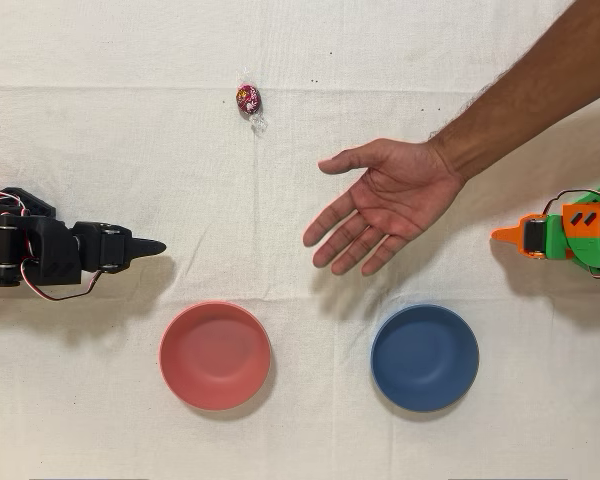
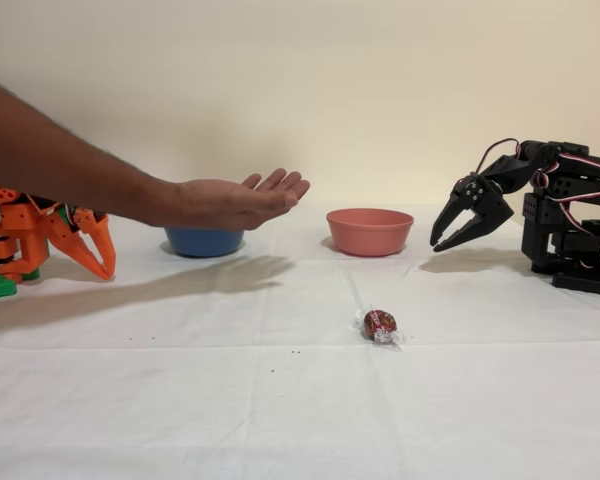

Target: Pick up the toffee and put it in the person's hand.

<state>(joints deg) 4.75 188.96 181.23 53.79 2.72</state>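
Note:
The toffee point(image 1: 248, 99), a small red-pink wrapped candy with clear twisted ends, lies alone on the white cloth near the far edge in the overhead view. In the fixed view the toffee point(image 2: 380, 324) sits in front, at the middle. The person's hand point(image 1: 390, 200) hovers open, palm up, over the table's middle, and the same hand point(image 2: 235, 200) is held above the cloth in the fixed view. My black gripper point(image 1: 156, 246) rests at the left, well apart from the candy. Seen from the side, the gripper point(image 2: 436, 245) points down with its tips together, holding nothing.
A pink bowl point(image 1: 215, 355) and a blue bowl point(image 1: 424, 357) stand on the near side of the cloth in the overhead view. The idle orange arm point(image 1: 570, 235) sits at the right edge. The person's forearm point(image 1: 525, 95) crosses the upper right corner.

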